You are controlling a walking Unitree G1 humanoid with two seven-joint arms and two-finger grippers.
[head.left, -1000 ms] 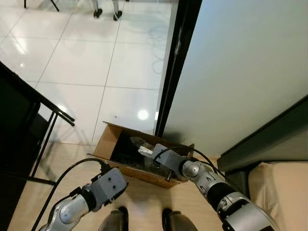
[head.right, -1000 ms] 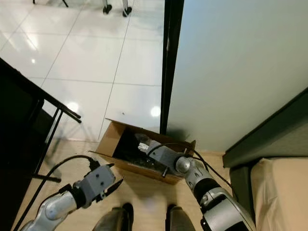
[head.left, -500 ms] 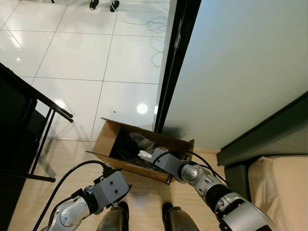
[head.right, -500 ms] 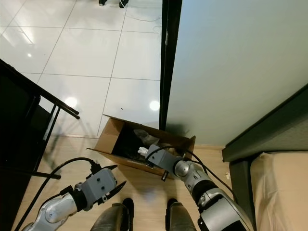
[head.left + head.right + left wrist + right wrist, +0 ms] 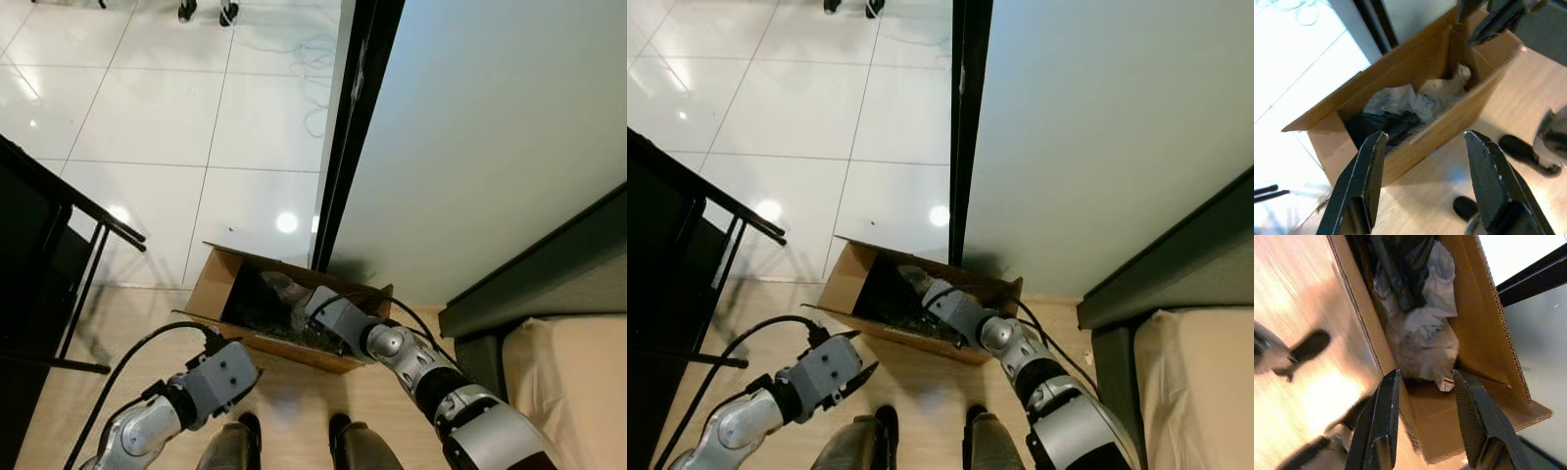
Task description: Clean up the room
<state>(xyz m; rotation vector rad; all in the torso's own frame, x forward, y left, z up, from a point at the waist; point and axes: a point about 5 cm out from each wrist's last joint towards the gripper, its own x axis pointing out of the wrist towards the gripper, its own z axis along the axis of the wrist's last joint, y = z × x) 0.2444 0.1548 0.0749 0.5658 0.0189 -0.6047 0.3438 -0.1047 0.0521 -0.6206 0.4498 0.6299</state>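
An open cardboard box (image 5: 210, 286) stands on the wood floor against the black door frame. Inside lie crumpled white and clear bags (image 5: 1432, 328) and dark rubbish (image 5: 1393, 125). My right gripper (image 5: 1425, 376) hangs open over the box's right end, its fingers (image 5: 1386, 411) straddling the crumpled bags without holding anything. A small white scrap (image 5: 1444, 384) lies just below them. My left gripper (image 5: 1424, 139) is open and empty. It hovers low over the wood floor in front of the box, apart from it, and points at it.
White tiled floor (image 5: 147, 117) lies beyond the box, with loose cables (image 5: 313, 59). A black stand's legs (image 5: 98, 245) rise at the left. At the right are a grey wall panel (image 5: 490, 147) and a beige mattress (image 5: 568, 392). My feet (image 5: 235, 446) stand near the box.
The small white piece at my right gripper's tip earlier is no longer held. The right gripper is still over the box. The left arm has barely moved.
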